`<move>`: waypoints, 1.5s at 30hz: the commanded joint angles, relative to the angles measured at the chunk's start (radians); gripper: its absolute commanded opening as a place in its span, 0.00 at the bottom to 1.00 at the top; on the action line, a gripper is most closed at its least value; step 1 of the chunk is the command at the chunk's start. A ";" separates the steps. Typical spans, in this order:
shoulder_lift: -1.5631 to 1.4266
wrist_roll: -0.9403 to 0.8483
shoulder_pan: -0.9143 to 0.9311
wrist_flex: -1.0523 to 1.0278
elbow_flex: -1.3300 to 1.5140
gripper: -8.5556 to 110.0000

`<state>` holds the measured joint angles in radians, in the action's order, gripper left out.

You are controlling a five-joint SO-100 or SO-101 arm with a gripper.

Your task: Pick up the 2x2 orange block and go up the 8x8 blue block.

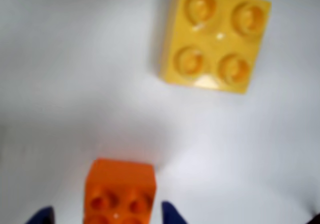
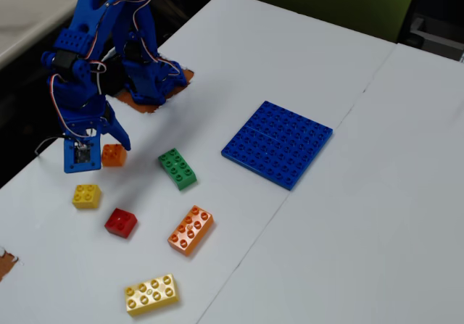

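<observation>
The 2x2 orange block [image 1: 119,196] sits on the white table at the bottom of the wrist view, between my two blue fingertips [image 1: 172,214], with a gap on each side. My gripper [image 1: 107,216] is open around it. In the fixed view the block [image 2: 114,155] lies at the left, right under my lowered gripper [image 2: 110,148]. The 8x8 blue block [image 2: 278,143] lies flat in the middle of the table, far to the right of the gripper. It is out of the wrist view.
A yellow square brick [image 1: 215,38] [image 2: 86,195] lies close to the orange block. A green brick [image 2: 177,168], a red brick [image 2: 120,222], a long orange brick [image 2: 191,230] and a long yellow brick [image 2: 151,294] lie nearby. The arm's base [image 2: 148,85] stands behind.
</observation>
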<state>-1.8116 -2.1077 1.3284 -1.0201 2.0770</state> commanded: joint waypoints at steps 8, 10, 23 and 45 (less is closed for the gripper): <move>0.031 -0.014 0.009 0.049 0.015 0.29; 0.034 -0.014 0.011 0.055 0.021 0.28; 0.052 -0.012 0.006 0.095 0.061 0.24; -0.163 0.060 -0.170 0.017 0.061 0.07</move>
<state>-1.8899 -2.0617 1.2072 -0.9633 2.1690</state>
